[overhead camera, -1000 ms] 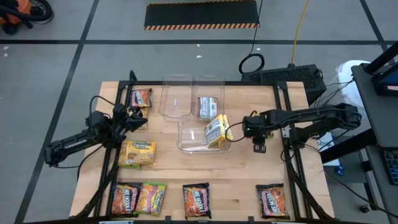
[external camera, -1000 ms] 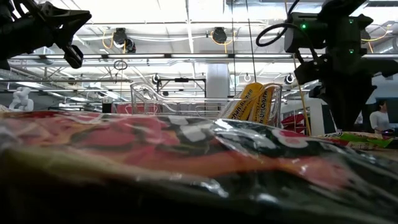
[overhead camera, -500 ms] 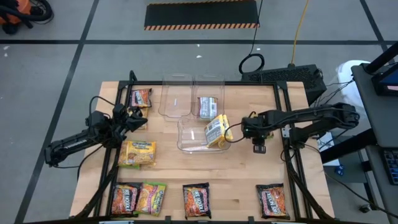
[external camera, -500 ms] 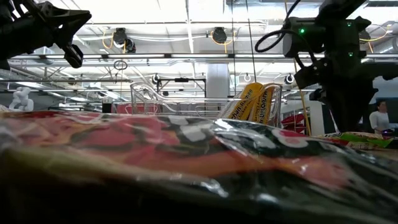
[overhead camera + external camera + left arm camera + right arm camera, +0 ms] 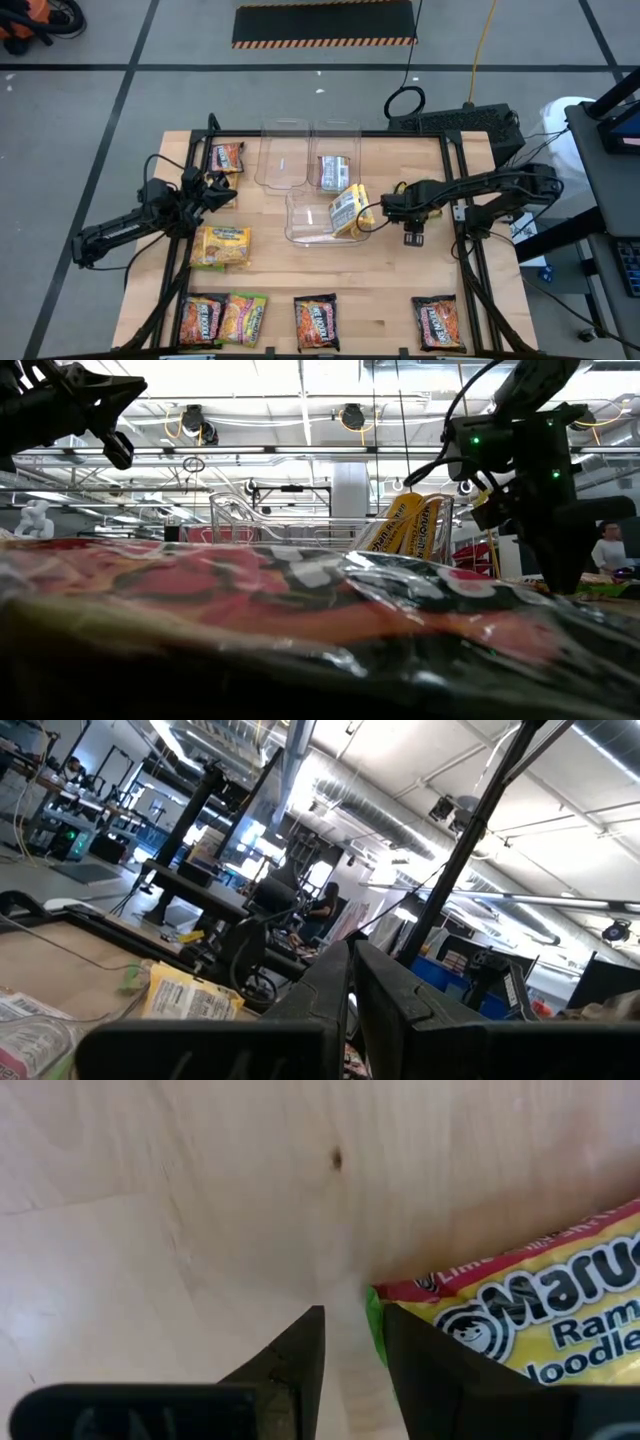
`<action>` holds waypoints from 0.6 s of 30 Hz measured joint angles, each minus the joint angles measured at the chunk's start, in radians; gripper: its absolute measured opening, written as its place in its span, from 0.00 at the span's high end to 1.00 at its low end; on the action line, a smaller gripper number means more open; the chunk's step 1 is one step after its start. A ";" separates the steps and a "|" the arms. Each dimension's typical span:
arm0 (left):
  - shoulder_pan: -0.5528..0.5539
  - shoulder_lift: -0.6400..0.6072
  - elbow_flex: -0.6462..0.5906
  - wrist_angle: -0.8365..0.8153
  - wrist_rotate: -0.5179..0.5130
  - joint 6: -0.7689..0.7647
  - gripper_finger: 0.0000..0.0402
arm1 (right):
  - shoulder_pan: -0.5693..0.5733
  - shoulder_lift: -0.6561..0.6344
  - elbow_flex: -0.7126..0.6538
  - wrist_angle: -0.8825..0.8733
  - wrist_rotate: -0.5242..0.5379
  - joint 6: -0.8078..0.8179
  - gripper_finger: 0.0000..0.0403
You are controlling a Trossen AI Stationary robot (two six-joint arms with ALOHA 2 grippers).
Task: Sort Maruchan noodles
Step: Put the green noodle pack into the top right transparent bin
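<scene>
The right gripper [image 5: 383, 206] is held low over the table [image 5: 400, 270], just beside a yellow packet that lies on the table to the right of the 2 yellow packets [image 5: 350, 210] that are propped on edge against the rim of the near clear bin [image 5: 310, 232]. In the right wrist view its fingers [image 5: 300, 1350] are parted by a narrow gap and nothing is held between them; the lime-edged corner of a yellow packet [image 5: 520, 1330] is seen close beside that gap. The left gripper [image 5: 222, 190] is parked at the left side of the table, nearly closed and empty.

Other packets are spread about: 1 silvery one in the far bin [image 5: 333, 170], 1 orange at the far left [image 5: 227, 157], 1 lime-yellow on the left [image 5: 222, 245], and 4 along the near edge [image 5: 316, 322].

The main risk is judged to lie in the narrow gap: only a thin corner could be caught, and the slick wrapper may be pinched weakly and dropped. If the packet is nudged instead, it could be slid over the table.
</scene>
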 joint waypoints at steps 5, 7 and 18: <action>0.000 0.000 0.000 0.000 0.000 0.000 0.94 | 0.000 -0.008 0.001 -0.002 0.039 -0.001 0.76; 0.000 0.000 0.000 0.000 0.000 0.000 0.94 | 0.000 -0.007 0.009 -0.014 0.089 -0.011 0.76; 0.000 0.000 0.000 0.000 -0.001 -0.005 0.94 | -0.001 -0.008 0.006 -0.026 0.260 -0.124 0.76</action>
